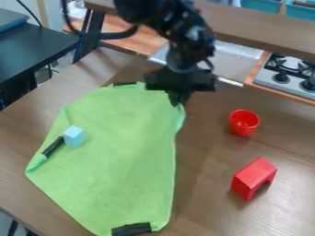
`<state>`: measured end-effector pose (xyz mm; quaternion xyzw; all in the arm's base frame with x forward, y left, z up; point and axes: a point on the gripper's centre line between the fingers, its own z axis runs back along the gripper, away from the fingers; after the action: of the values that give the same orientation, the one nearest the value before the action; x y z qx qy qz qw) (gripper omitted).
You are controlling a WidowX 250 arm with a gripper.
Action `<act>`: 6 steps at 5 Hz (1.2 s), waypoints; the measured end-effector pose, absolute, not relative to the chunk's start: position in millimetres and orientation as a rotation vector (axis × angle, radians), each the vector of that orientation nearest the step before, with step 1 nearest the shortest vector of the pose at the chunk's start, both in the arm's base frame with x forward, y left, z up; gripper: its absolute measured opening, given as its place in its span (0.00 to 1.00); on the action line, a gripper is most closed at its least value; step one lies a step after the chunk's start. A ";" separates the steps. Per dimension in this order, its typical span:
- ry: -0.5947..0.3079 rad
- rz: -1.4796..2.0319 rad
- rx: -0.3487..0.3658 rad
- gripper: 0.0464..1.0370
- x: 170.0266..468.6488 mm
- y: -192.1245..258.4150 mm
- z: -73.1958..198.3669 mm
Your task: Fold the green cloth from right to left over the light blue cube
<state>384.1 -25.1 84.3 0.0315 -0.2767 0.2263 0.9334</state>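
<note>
Across the bench [206, 207], left of centre in the view, lies the green cloth [123, 156], spread out, its long axis running from the far side by the tool [178, 98] down to the near edge, slanting a touch leftward as it comes. One corner points out left, and the near end narrows down to a black strip [131, 229]. Another black strip [125, 84] marks the far edge, and a third [53, 146] lies slantwise by that left corner.

And the tool? It's right at the cloth's far right corner, pointing down, the black arm [184, 41] coming in from the top edge of the view. It is pinching the cloth.

Over on the cloth's left part sits a light blue cube [73, 136], just beside the slanting strip. Right of the cloth, well apart from it, a red cup [243, 122] stands upright, and nearer the camera there's a red arch block [253, 177], its opening facing the near right. Far right, a stove [280, 87] beyond the bench.
</note>
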 end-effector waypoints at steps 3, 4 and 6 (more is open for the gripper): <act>-0.523 0.440 0.074 0.00 327.9 58.6 71.6; -0.539 0.439 0.094 0.00 306.1 86.8 72.1; -0.563 0.443 0.119 0.00 278.7 131.2 74.8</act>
<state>278.7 131.2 74.8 0.0580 -0.2754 0.2167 0.9348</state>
